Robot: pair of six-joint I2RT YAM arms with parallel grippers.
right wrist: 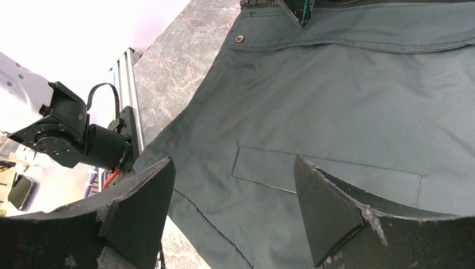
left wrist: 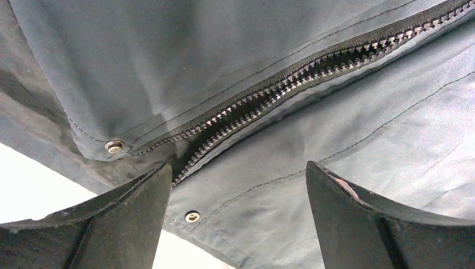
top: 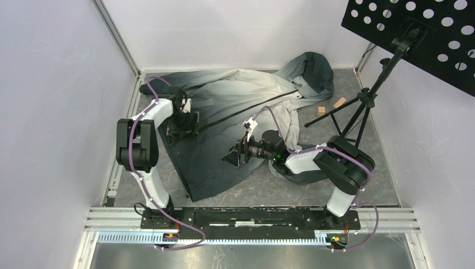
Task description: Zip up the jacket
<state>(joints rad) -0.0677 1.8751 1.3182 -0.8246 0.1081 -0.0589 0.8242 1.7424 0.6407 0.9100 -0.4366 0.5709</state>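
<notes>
The jacket (top: 235,101) lies spread on the table, dark teal-grey at its hem and pale toward the hood at the back right. Its dark zipper (top: 235,115) runs diagonally; in the left wrist view the zipper (left wrist: 269,95) stands unzipped, teeth apart, with snap studs (left wrist: 114,147) near the hem. My left gripper (top: 182,130) is open over the hem end of the zipper (left wrist: 238,185), holding nothing. My right gripper (top: 232,156) is open and empty above the dark lower panel, over a pocket flap (right wrist: 263,168). The zipper slider is not seen clearly.
A black tripod (top: 358,109) with a perforated black panel (top: 420,33) stands at the back right. Two small wooden blocks (top: 330,106) lie near its feet. White walls close in the table on three sides. The left arm's base (right wrist: 61,131) shows in the right wrist view.
</notes>
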